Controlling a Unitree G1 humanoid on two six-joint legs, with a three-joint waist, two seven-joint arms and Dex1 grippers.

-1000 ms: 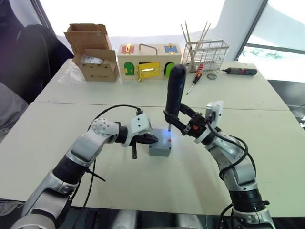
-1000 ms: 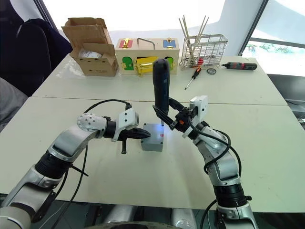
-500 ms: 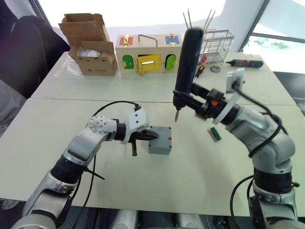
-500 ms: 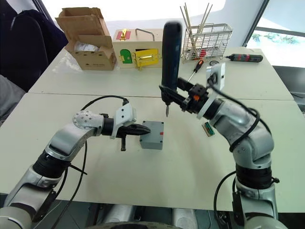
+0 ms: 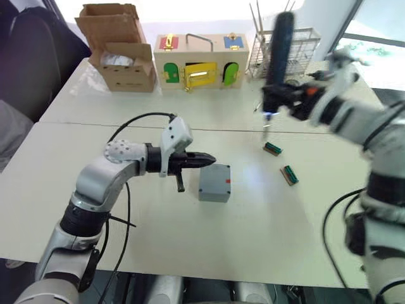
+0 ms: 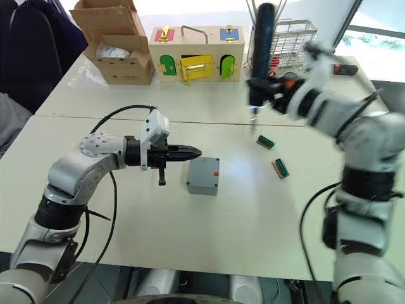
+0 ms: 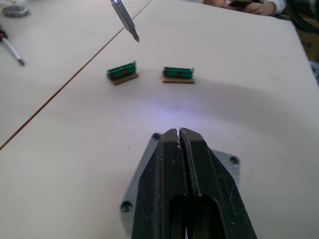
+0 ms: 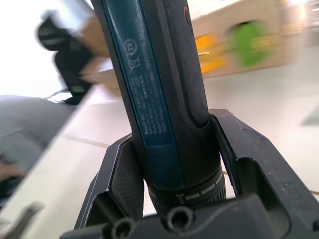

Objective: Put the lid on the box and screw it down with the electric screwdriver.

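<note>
The right tool (image 6: 262,88) is clamped around the barrel of the electric screwdriver (image 6: 262,38), held upright with its bit pointing down at the rear of the worktop (image 6: 253,215), in front of the wire rack (image 6: 281,44) and well apart from the box (image 6: 204,175). The left tool (image 6: 190,151), fingers pressed together on nothing, hovers level just beside the box's upper edge. The box sits mid-worktop with the lid (image 7: 227,167) already on it (corner screws show in the left wrist view). Two small green connector blocks (image 6: 266,142) lie between the box and the driver, and a wooden box with coloured doors (image 6: 196,54) and a cardboard box (image 6: 114,44) stand along the back. The step in hand appears to be the screwing-down, with the driver lifted clear. Any next screw calls for bringing the bit back over a lid corner, held vertical, while the left tool steadies the box against turning.
</note>
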